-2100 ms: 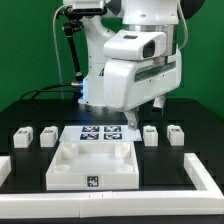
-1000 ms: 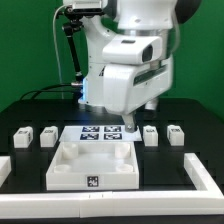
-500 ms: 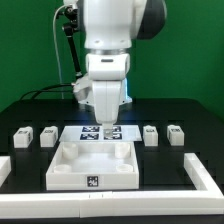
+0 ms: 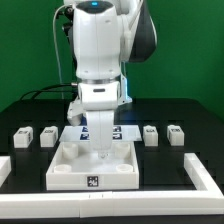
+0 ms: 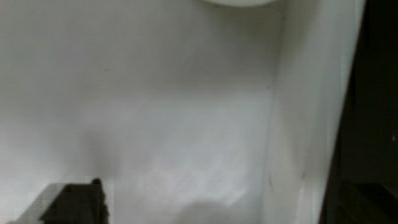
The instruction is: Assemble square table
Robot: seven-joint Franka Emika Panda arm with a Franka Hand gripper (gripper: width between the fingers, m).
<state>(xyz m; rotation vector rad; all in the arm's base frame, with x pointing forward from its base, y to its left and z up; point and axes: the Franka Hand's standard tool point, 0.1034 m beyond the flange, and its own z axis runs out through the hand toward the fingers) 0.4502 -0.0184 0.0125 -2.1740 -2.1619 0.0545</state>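
four peg legs show in exterior view only; wrist view: spread fingers, slab.

the square table is blurred, its socket cropped.

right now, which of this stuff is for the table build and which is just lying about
For the job:
- square table slab
- peg legs, two on each side of the exterior view
- fingers, open over the slab
- border rails

Just lying about:
- marker board, partly behind the arm
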